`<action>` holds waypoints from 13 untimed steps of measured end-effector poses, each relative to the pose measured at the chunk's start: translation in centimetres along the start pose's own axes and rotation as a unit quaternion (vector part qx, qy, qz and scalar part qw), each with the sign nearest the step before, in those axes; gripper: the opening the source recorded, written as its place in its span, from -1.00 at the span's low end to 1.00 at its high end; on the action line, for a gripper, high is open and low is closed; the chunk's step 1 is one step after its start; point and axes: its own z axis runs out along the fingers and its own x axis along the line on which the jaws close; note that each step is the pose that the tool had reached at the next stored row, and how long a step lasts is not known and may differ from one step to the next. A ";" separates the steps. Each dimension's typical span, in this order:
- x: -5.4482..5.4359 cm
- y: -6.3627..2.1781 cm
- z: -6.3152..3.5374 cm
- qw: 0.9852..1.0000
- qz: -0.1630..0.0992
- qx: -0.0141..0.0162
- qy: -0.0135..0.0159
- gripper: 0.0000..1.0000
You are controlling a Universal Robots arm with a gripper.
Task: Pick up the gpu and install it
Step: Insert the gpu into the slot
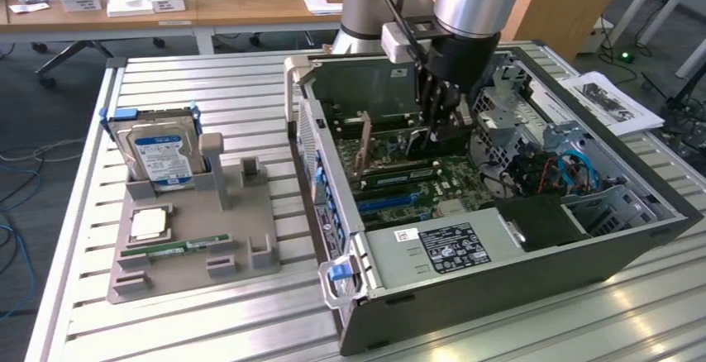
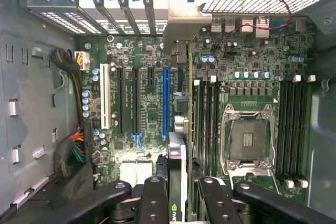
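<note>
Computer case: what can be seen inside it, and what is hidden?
Inside the computer case lies the green motherboard with a blue slot and an empty processor socket. The gripper holds the gpu on edge over it; the board under the card is covered.

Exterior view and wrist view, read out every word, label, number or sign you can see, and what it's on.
Nothing is clear enough to quote.
hard drive: blue label, print blurred.
power supply: black label, white print too small.
gpu: small logo mark on its edge, unreadable.
printed sheet: too small.
</note>
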 end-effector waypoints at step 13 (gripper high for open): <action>0.7 0.04 1.24 1.000 0.000 -0.001 0.000 -0.46</action>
